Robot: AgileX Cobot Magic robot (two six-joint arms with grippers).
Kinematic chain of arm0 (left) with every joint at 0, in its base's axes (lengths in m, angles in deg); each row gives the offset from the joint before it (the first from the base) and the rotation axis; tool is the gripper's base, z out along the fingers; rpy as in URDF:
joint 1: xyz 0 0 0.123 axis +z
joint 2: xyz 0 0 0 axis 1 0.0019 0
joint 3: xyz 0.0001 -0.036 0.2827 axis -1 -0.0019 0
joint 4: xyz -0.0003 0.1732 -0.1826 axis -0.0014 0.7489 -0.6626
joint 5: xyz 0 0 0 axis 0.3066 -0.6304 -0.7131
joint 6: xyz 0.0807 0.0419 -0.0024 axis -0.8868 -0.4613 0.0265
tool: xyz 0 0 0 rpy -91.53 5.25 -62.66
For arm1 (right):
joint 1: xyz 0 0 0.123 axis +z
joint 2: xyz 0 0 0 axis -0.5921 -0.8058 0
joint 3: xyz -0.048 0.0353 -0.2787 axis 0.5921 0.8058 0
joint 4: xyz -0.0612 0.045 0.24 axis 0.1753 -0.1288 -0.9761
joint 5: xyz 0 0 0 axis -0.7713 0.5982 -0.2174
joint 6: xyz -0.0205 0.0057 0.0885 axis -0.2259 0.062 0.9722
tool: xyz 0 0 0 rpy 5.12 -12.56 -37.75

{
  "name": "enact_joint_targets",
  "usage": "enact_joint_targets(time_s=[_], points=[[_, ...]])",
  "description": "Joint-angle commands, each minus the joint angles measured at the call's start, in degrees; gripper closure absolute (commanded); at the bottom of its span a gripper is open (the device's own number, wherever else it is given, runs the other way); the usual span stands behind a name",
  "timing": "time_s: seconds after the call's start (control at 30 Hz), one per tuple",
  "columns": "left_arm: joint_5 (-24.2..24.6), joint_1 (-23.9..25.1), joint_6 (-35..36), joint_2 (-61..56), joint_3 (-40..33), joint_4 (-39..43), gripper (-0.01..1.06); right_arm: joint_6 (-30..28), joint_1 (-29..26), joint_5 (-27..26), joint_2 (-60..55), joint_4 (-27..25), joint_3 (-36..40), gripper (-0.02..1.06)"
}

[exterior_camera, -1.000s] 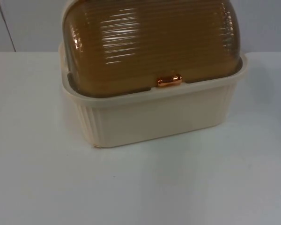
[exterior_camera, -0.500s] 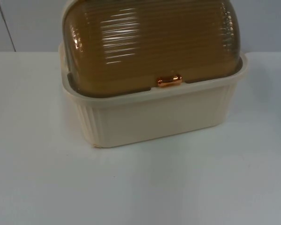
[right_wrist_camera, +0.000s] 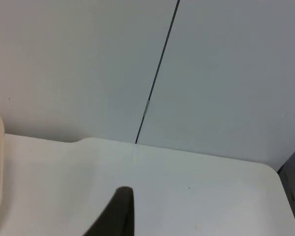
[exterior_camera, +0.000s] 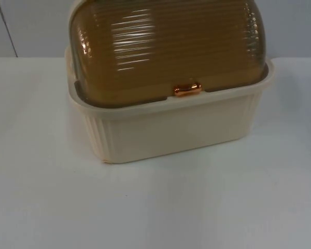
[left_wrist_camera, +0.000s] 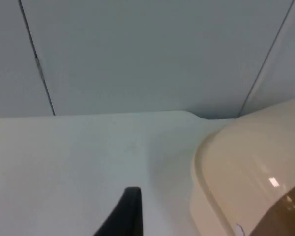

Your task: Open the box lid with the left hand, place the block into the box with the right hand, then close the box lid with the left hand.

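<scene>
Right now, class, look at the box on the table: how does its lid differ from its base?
The lid is see-through brown; the base is solid cream. The lid is domed with ridges running across; the base has upright walls with ribs running up and down at the corners. The lid carries a shiny copper handle; the base has none. Both are ribbed plastic, and the lid sits shut inside the base's rim.

No readable text, labels, brands or numbers on anything in view
</scene>
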Motion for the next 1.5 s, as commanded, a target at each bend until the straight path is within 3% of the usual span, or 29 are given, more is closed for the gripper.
enact_joint_targets(time_s=[0.0, 0.07, 0.17, 0.3, 0.43, 0.73, 0.93, 1.0, 1.1, 1.13, 1.23, 1.47], points=[[-3.7, 0.3, 0.6, -1.9, -0.1, -0.4, 0.04, 1.6, 0.3, 1.4, 0.4, 0.0, -0.4, 0.00], [-5.2, 0.3, 0.6, -2.1, -0.1, -0.2, 0.04, 2.9, 0.3, 1.5, 0.4, 0.0, -0.4, 0.00], [-5.9, 0.3, 0.6, -3.3, -0.1, -0.2, 0.04, 9.4, 0.3, 3.1, 0.4, 4.0, -0.4, 0.00], [-5.9, 0.3, 0.6, -3.9, -0.1, -0.2, 0.04, 9.8, 0.3, 6.2, 0.4, 7.7, -0.4, 0.00], [-5.5, 0.3, 0.6, -4.5, -0.1, -0.2, 0.04, 10.2, 0.3, 6.9, 0.4, 7.4, -0.4, 0.00], [-5.1, 0.3, 0.6, -5.6, -0.1, -2.7, 0.04, 24.4, 0.3, 6.9, -3.0, 9.9, -0.4, 0.00], [-2.4, 0.3, 0.1, -5.9, -0.1, -1.1, 0.04, 20.2, 0.3, 8.9, -8.8, 10.4, 1.1, 0.00], [-1.5, 0.3, -0.2, -6.7, -0.1, -1.0, 0.04, 16.2, 0.3, 3.9, -10.4, 8.7, 5.1, 0.00], [-0.6, 0.2, -2.4, -8.9, -0.1, 0.1, 0.04, 3.6, 0.2, -6.0, -9.3, -5.9, 13.4, 0.00], [-0.6, 0.2, -2.4, -8.9, -0.1, 0.1, 0.04, 3.6, 0.2, -6.0, -9.3, -5.9, 13.4, 0.00], [0.5, 0.2, -2.4, -11.3, -0.1, 2.1, 0.04, 2.4, 0.1, -13.8, -5.3, -10.7, 20.1, 0.00], [3.9, 0.2, -2.2, -12.4, -0.2, 1.2, 0.04, 2.0, 0.1, -23.9, 4.2, -10.7, 23.0, 0.00]])
